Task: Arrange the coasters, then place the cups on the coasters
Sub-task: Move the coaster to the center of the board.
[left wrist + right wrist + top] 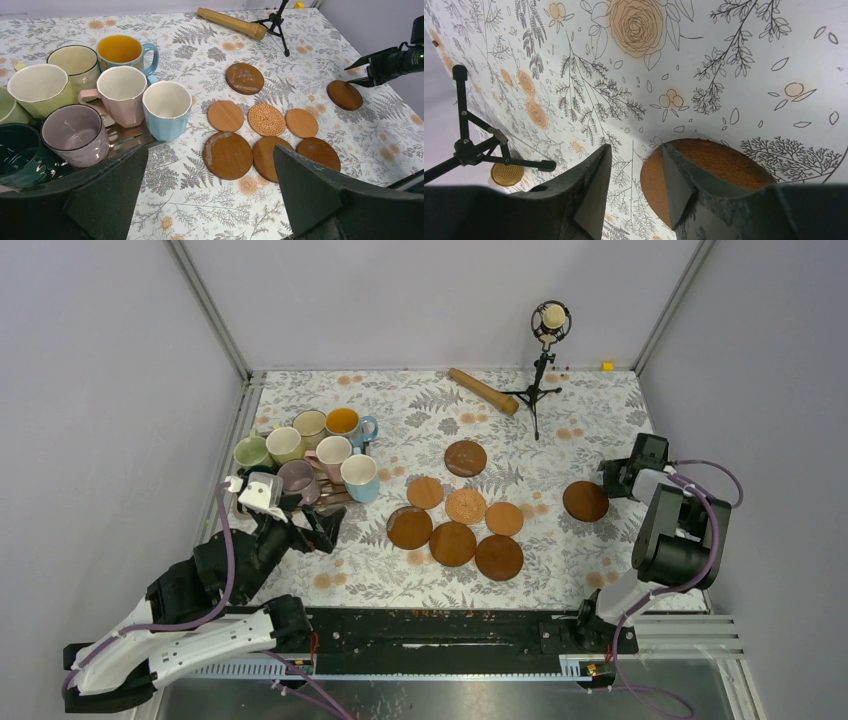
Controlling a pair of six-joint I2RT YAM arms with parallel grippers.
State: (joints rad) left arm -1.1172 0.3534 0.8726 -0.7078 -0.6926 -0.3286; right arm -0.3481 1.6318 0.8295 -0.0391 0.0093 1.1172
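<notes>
Left gripper (303, 530) has its fingers fully apart and holds nothing, high over the table (420, 585) just in front of the mugs (122, 95). Eight mugs stand upright and bunched tight at the left side, none on a coaster:
- light green mug (5, 107)
- cream mug (37, 87)
- beige mug (75, 62)
- blue mug with yellow inside (122, 50)
- pink mug (120, 100)
- light blue mug (167, 107)
- mauve mug (75, 132)
- dark green mug (17, 155), nearest the left gripper

They look to be sitting on a shiny tray (125, 137).

Seven coasters (452, 543) lie flat in a loose cluster mid-table (one woven coaster (465, 506), the rest plain wood). Some of them touch each other. A dark coaster (465, 458) sits a bit apart at the back of the cluster.

The eighth coaster (585, 500) lies flat, well apart toward the right side. Right gripper (606, 483) is at its right edge. In the wrist view its fingers are partly apart with a narrow gap. One finger is over the coaster's rim, the other over bare cloth beside it. It is clamped on nothing I can see. Whether a finger actually touches the coaster is hard to tell from this angle.

At the back are a mic stand (540, 390) and a wooden roller (483, 390) lying beside it.
</notes>
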